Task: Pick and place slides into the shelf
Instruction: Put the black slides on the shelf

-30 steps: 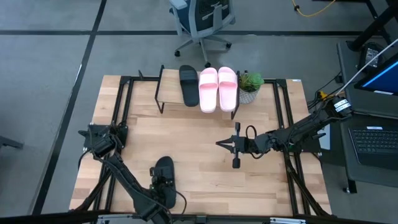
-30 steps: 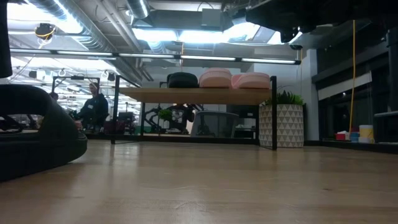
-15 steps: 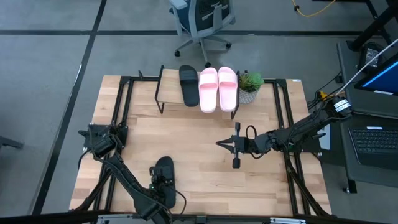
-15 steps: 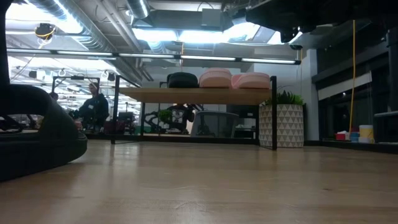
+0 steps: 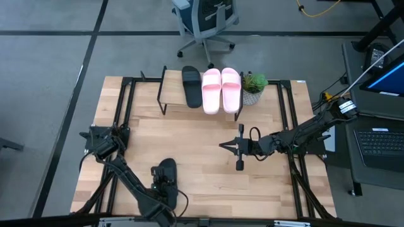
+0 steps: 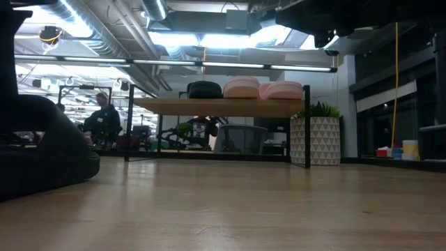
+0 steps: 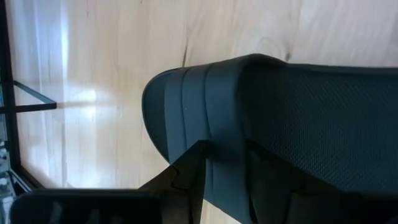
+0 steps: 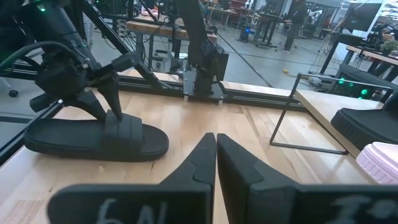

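Note:
A black slide [image 5: 166, 169] lies sole-down on the table near its front left, also seen in the low view [image 6: 42, 157]. My left gripper [image 5: 162, 181] points steeply down over its strap [image 8: 119, 127], open. One finger stands above the strap and the other over the footbed on the heel side. The shelf [image 5: 173, 85] stands at the far edge with one black slide [image 5: 190, 86] and two pink slides [image 5: 211, 90] [image 5: 231, 89] on top. My right gripper [image 5: 221, 145] hovers shut and level above the table's middle. My left gripper comes from above at the strap's heel-side edge [image 7: 214, 134], its fingers [image 7: 189, 165] on either side of that edge. Whether they touch the strap cannot be told. The slide lies flat on the table.
A potted plant [image 5: 254, 85] stands just right of the shelf. Black frame rails [image 5: 123, 107] run along the table's sides. A laptop [image 5: 379, 142] sits off the right edge. An office chair [image 5: 205, 25] is beyond the far edge, and a person [image 6: 104, 115] is in the room behind.

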Motion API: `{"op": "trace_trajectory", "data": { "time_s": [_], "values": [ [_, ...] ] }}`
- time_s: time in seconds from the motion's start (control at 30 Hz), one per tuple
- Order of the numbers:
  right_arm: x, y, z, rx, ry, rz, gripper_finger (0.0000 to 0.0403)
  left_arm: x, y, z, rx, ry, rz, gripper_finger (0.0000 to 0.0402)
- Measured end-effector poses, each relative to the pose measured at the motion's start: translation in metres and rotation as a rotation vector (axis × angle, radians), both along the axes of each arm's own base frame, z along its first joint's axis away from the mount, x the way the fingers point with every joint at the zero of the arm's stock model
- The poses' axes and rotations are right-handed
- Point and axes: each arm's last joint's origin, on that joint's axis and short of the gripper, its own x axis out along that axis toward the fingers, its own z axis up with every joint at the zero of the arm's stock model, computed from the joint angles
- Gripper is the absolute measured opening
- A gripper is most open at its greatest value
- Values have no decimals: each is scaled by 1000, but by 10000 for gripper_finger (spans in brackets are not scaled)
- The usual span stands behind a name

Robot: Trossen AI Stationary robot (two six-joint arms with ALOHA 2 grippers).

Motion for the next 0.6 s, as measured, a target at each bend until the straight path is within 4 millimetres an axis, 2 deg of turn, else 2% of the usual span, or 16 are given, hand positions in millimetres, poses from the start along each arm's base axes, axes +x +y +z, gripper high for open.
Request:
{"op": "trace_trajectory", "data": {
  "time_s": [0.4,0.5,0.6],
  "values": [
    [0,0,0,0,0,0,17,7,8,0,4,5,25,97],
    [0,0,0,0,0,0,17,7,8,0,6,7,24,80],
    [0,0,0,0,0,0,17,7,9,0,15,15,24,47]
  ]
}}
